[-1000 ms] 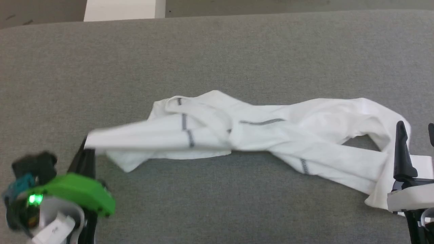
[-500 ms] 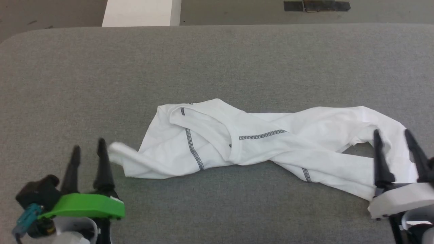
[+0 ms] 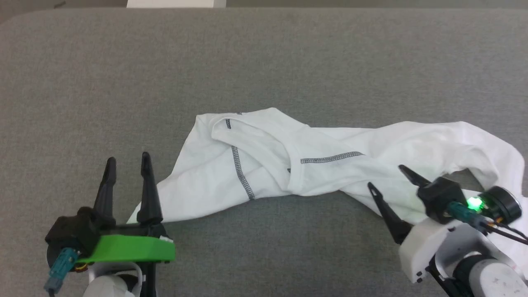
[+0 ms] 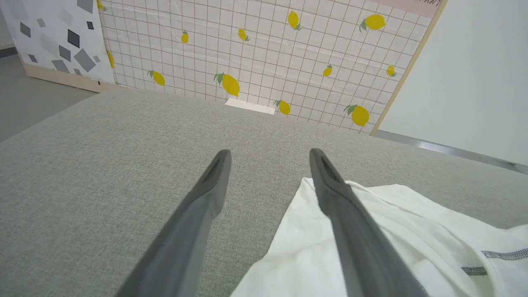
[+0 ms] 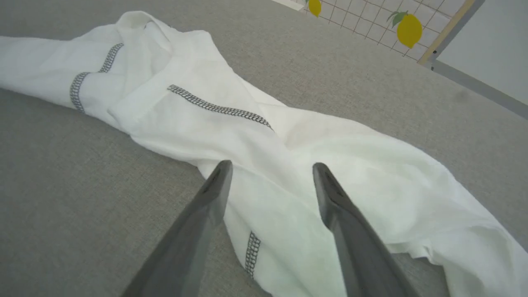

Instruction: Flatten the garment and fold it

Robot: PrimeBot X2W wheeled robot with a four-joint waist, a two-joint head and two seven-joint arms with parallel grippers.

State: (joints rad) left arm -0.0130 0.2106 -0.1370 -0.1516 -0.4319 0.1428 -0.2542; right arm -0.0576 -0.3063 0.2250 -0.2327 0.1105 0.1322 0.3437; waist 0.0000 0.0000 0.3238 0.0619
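The garment is a white shirt with dark zigzag seams, lying twisted and crumpled across the grey table. My left gripper stands open at the garment's left end, its inner finger just over the cloth edge and nothing between the fingers. In the left wrist view the left gripper is open, with the garment under and beside the right-hand finger. My right gripper is open, pointing up-left over the garment's right part. The right wrist view shows the right gripper hovering open above the twisted garment.
A white box sits beyond the table's far edge. A wall panel with a lemon pattern stands behind the table. Bare grey table surface lies left of and in front of the shirt.
My left gripper has opened and let go of the garment's left end, which now lies on the table. The right gripper has turned to point left over the cloth. The camera shifted.
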